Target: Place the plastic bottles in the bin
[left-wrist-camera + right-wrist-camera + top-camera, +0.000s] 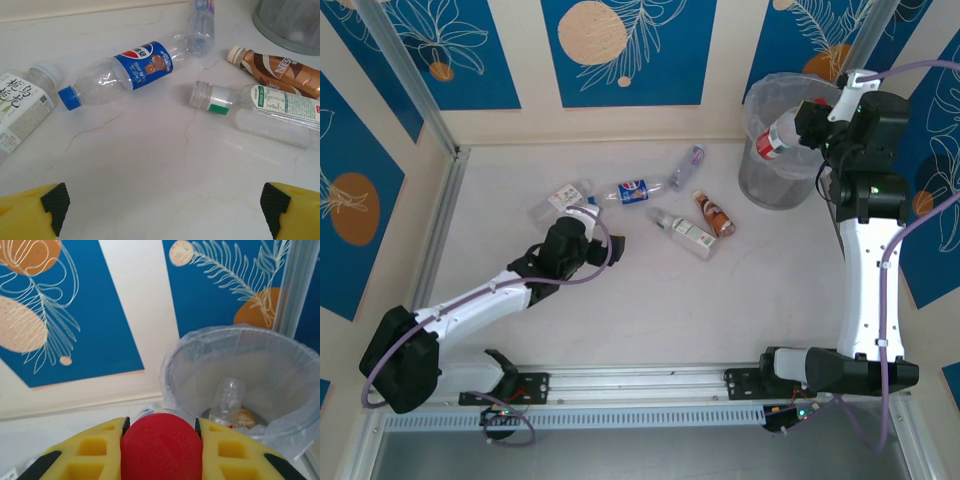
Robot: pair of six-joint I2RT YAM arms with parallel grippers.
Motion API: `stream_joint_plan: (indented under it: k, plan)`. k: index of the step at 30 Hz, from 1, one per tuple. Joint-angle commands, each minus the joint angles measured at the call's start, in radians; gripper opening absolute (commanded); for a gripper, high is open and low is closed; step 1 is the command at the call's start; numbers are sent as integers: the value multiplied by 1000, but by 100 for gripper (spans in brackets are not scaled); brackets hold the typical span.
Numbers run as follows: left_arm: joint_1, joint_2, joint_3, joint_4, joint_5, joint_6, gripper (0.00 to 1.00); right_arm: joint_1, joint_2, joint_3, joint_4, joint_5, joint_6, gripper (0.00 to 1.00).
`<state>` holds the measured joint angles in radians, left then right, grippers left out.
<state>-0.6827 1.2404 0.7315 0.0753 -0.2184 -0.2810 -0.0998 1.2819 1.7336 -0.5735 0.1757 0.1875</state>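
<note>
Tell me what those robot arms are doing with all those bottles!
They are tidying up. The right gripper is shut on a red-capped bottle and holds it over the rim of the bin, where at least one clear bottle already lies inside. The left gripper hangs open, low over the table. Five more bottles lie in front of it, the blue-label bottle among them, none picked up yet.
</note>
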Motion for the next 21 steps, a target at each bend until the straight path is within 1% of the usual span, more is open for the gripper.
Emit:
stream_joint_plan:
  k: [1, 3, 6, 10, 21]
  plan:
    - [11, -28, -20, 15, -27, -10, 99, -7, 12, 18, 148, 102, -46, 0]
    - [11, -30, -25, 17, -34, -9, 99, -10, 19, 5, 202, 105, -60, 0]
    - [12, -30, -30, 18, -39, -14, 99, -12, 41, 12, 230, 113, -80, 0]
    - [14, -27, -32, 18, -38, -21, 99, -17, 55, -18, 283, 163, -124, 0]
    - [15, -25, -33, 11, -44, -31, 99, -18, 133, -28, 212, 278, -246, 0]
